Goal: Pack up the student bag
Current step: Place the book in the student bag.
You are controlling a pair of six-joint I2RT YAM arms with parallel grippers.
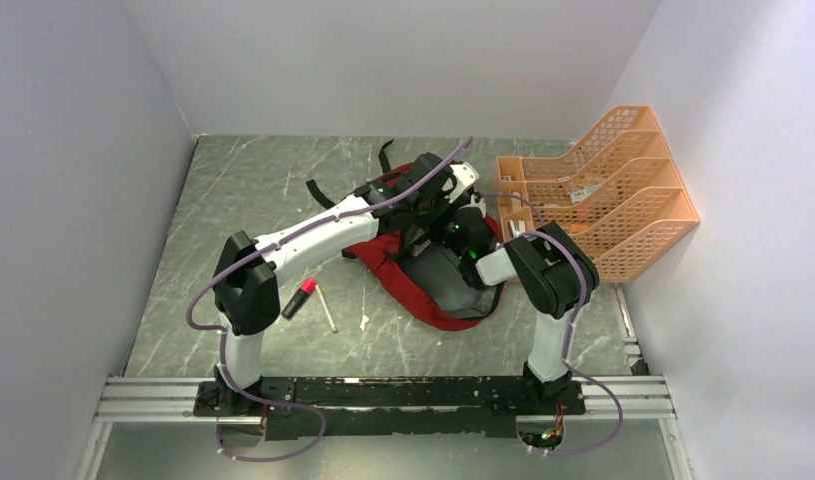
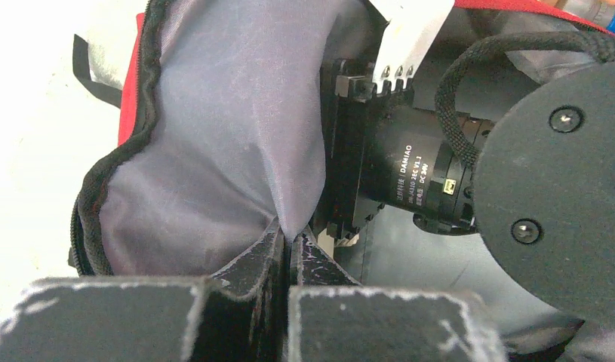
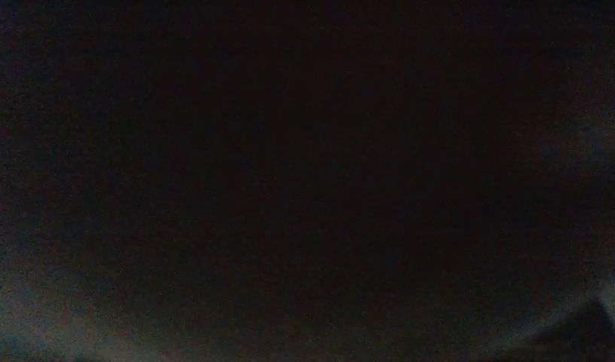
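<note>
Left gripper [image 2: 289, 240] was clenched on a fold of grey lining [image 2: 213, 143] at the open mouth of the student bag [image 1: 378, 258], its 2 fingers pressed together with the fabric pinched between them. Right arm [image 1: 543, 270] reached down into that opening, and its wrist motor [image 2: 410, 170] sat just beyond the pinched fold. Right gripper was inside the bag (its camera view was near black): clenched or released, cannot tell. Bag lay mid-table [image 1: 253, 190]. Orange file rack [image 1: 623, 200] stood just right of it. 1 red marker [image 1: 299, 298] and 1 thin stick [image 1: 326, 307] lay to its left.
</note>
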